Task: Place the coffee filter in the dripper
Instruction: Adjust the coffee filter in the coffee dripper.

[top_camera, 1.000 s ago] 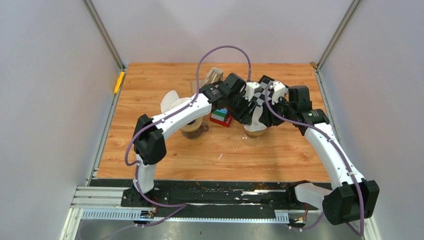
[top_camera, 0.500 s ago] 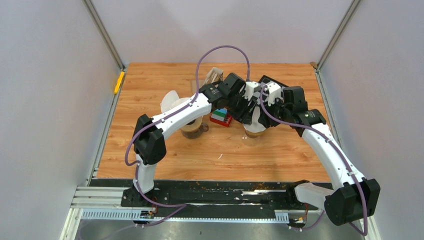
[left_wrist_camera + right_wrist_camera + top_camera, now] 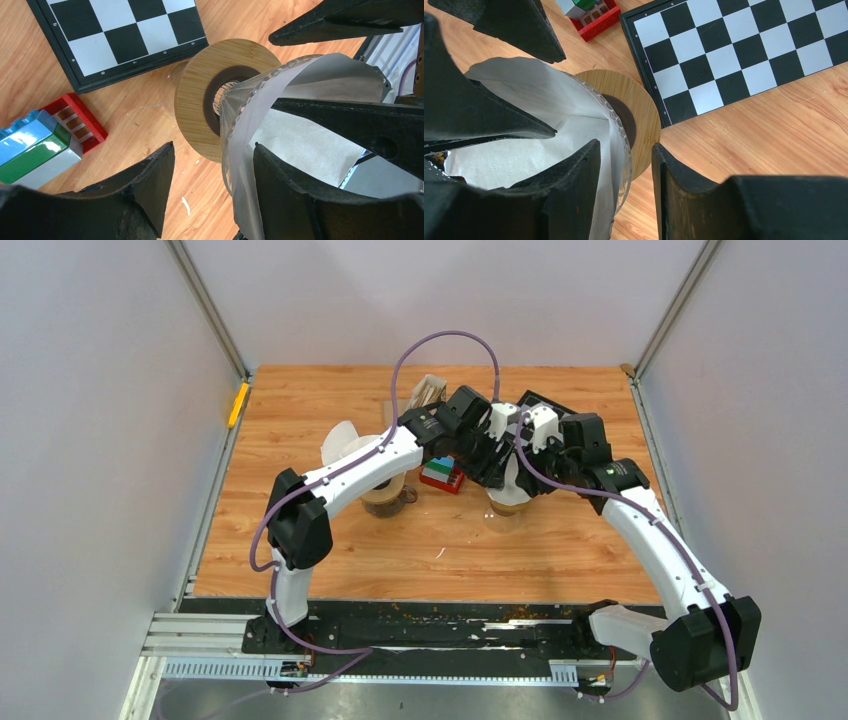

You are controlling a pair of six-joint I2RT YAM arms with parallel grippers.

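Top external: right gripper [image 3: 650, 540] has barely moved, still hiding some chessboard [image 3: 734, 50]; filter [image 3: 310, 145] sits in dripper [image 3: 195, 100] near desk [image 3: 330, 400] centre; left end effector [image 3: 214, 146] apart, straddling the rim; right end effector [image 3: 626, 145] astride too, grip unclear.

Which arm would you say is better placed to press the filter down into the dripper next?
Probably the left: the left gripper stands open with one finger inside the filter, free to push. The right gripper straddles the rim of the dripper, seemingly steadying it.
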